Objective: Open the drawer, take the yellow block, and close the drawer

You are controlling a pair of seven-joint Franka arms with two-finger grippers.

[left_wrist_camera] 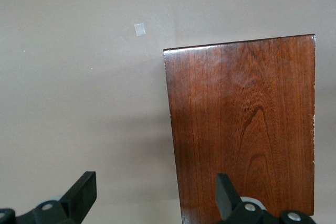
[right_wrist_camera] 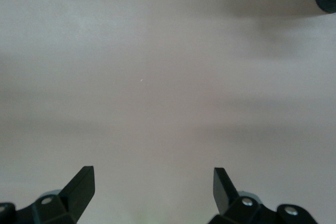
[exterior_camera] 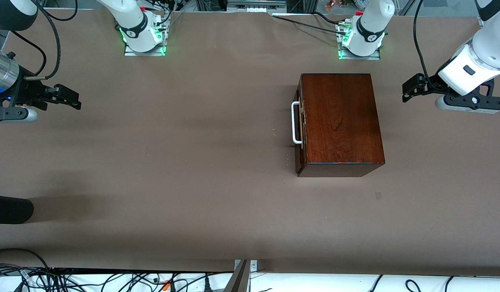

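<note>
The drawer (exterior_camera: 301,121) sits shut in the wooden box (exterior_camera: 339,121); its white handle (exterior_camera: 295,123), long axis running toward the front camera, faces the right arm's end. The left claw (exterior_camera: 412,87) hovers released beside the box; the right claw (exterior_camera: 67,97), also released, is well apart. No yellow block shows.

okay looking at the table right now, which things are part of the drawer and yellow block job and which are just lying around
Part of the job:
- drawer, shut, in the wooden box, white handle facing the right arm's end
- left gripper, open, empty, beside the box
- right gripper, open, empty, over bare table
- yellow block: not visible

Just lying about:
- small pale patch on the table
- black rounded object at the table edge
</note>
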